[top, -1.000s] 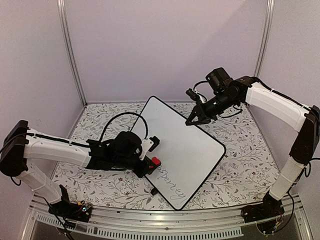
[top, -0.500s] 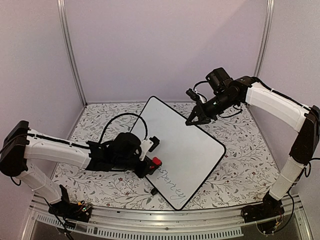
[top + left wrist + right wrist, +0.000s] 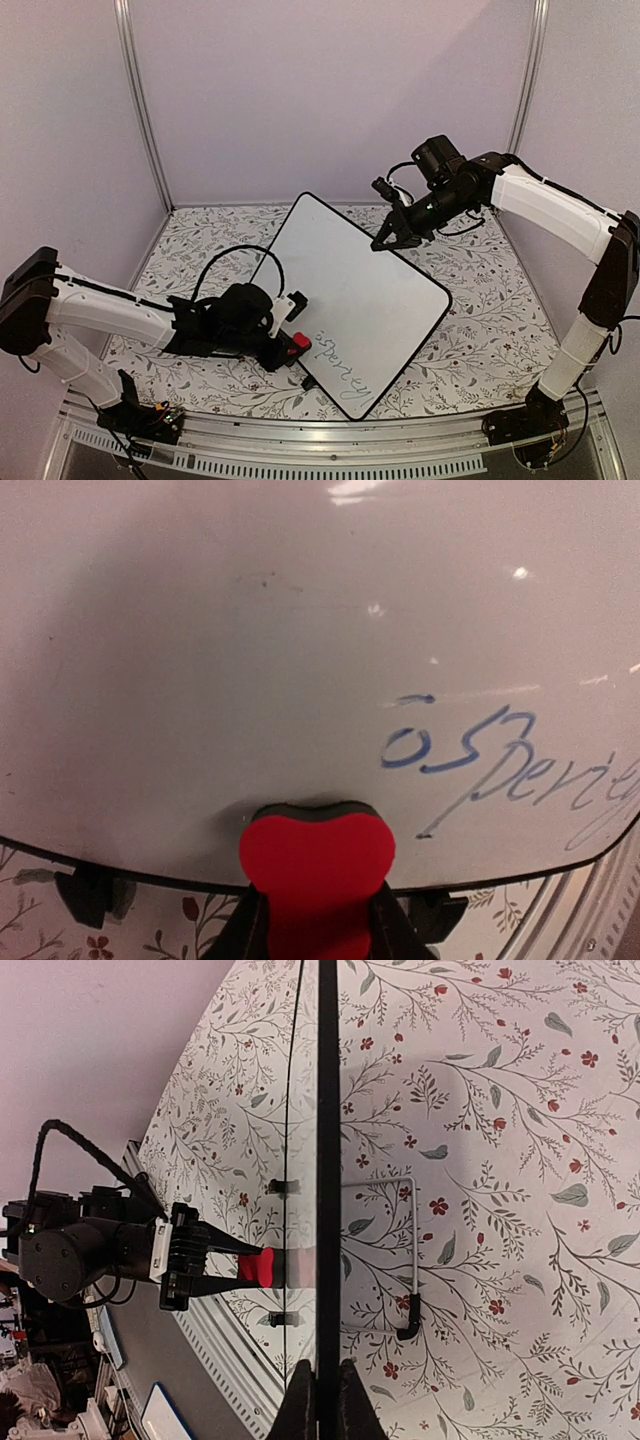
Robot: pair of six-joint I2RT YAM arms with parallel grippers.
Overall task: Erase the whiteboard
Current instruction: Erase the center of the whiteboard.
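Observation:
The whiteboard [image 3: 362,282] stands tilted on the table, its black rim running diagonally. Thin cursive handwriting [image 3: 341,376] runs along its near corner and shows blue in the left wrist view [image 3: 490,770]. My left gripper [image 3: 296,346] is shut on a red eraser [image 3: 317,852], whose dark felt face presses on the whiteboard [image 3: 250,630] just inside its lower rim, left of the writing. My right gripper [image 3: 393,240] is shut on the far upper edge; in the right wrist view its fingers [image 3: 300,1405] pinch the black rim [image 3: 328,1110], seen edge-on, with the eraser [image 3: 257,1265] beyond.
A floral cloth [image 3: 480,330] covers the table. A wire stand [image 3: 412,1250] props the board from behind. A metal rail [image 3: 300,445] runs along the near edge. Lilac walls and upright posts [image 3: 140,110] close the back and sides. The left arm's black cable [image 3: 225,262] loops above its wrist.
My left gripper has slid with the eraser toward the near left, down toward the board's left rim. The right gripper and the board have not moved.

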